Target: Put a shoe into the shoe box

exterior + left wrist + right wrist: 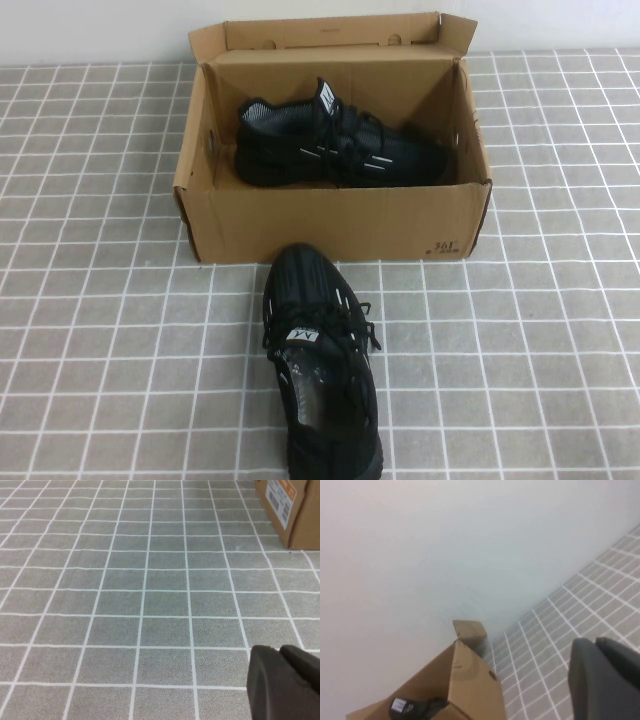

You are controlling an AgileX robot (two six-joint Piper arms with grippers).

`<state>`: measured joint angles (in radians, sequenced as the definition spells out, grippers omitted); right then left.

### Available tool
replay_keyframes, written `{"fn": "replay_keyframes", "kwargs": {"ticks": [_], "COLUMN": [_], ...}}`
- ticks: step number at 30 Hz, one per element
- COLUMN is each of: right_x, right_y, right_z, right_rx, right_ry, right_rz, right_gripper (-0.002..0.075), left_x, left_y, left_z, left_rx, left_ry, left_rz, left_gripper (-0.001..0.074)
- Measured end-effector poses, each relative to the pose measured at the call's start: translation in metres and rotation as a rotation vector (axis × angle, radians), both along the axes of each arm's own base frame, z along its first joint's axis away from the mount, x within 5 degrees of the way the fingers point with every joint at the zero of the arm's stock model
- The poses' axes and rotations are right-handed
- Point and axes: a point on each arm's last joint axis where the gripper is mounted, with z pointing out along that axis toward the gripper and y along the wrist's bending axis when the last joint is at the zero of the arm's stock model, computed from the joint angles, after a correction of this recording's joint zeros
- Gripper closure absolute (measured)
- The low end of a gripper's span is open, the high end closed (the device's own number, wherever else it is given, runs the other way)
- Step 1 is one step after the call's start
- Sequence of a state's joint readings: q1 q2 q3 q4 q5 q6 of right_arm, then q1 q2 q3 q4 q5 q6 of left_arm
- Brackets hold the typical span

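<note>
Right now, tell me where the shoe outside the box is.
In the high view, the shoe lies on the tiled table near the middle, toe touching or nearly touching the box front wall.

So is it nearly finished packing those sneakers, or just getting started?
Partly done, it seems. One black sneaker already lies on its side inside the open shoe box. Nothing is in hand: the left gripper is shut and empty above the checked cloth, and the right gripper is shut and empty, up beside the box. The second sneaker sits outside, its toe by the box's front wall.
</note>
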<state>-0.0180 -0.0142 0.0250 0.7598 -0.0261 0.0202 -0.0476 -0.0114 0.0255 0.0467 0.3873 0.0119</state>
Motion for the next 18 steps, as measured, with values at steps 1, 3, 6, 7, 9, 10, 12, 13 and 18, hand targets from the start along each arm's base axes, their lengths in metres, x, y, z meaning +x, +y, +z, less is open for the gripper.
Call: {"fn": "replay_keyframes", "kwargs": {"ticks": [1, 3, 6, 7, 9, 10, 12, 13, 18], "right_x": [0.000, -0.003, -0.007, -0.007, -0.004, 0.000, 0.008, 0.013, 0.048], "right_y": [0.002, 0.009, 0.021, 0.025, 0.033, 0.036, 0.042, 0.044, 0.045], "right_z": [0.002, 0.014, 0.042, 0.053, 0.071, 0.076, 0.088, 0.093, 0.105], "right_rx": [0.006, 0.000, -0.067, -0.101, -0.170, -0.197, -0.269, -0.299, -0.391], "right_ry": [0.009, 0.029, 0.076, 0.115, 0.229, 0.305, 0.442, 0.505, 0.748], "right_rz": [0.024, 0.102, 0.223, 0.272, 0.374, 0.429, 0.532, 0.580, 0.718], "right_gripper": [0.0742, 0.0742, 0.0742, 0.0742, 0.0742, 0.0742, 0.0742, 0.0742, 0.0742], "left_x": [0.000, 0.000, 0.000, 0.000, 0.000, 0.000, 0.000, 0.000, 0.000], "left_y": [0.000, 0.000, 0.000, 0.000, 0.000, 0.000, 0.000, 0.000, 0.000], "left_z": [0.000, 0.000, 0.000, 0.000, 0.000, 0.000, 0.000, 0.000, 0.000], "left_rx": [0.000, 0.000, 0.000, 0.000, 0.000, 0.000, 0.000, 0.000, 0.000], "left_ry": [0.000, 0.000, 0.000, 0.000, 0.000, 0.000, 0.000, 0.000, 0.000], "left_rz": [0.000, 0.000, 0.000, 0.000, 0.000, 0.000, 0.000, 0.000, 0.000], "left_gripper": [0.0735, 0.0735, 0.0735, 0.0735, 0.0735, 0.0735, 0.0735, 0.0735, 0.0735]}}
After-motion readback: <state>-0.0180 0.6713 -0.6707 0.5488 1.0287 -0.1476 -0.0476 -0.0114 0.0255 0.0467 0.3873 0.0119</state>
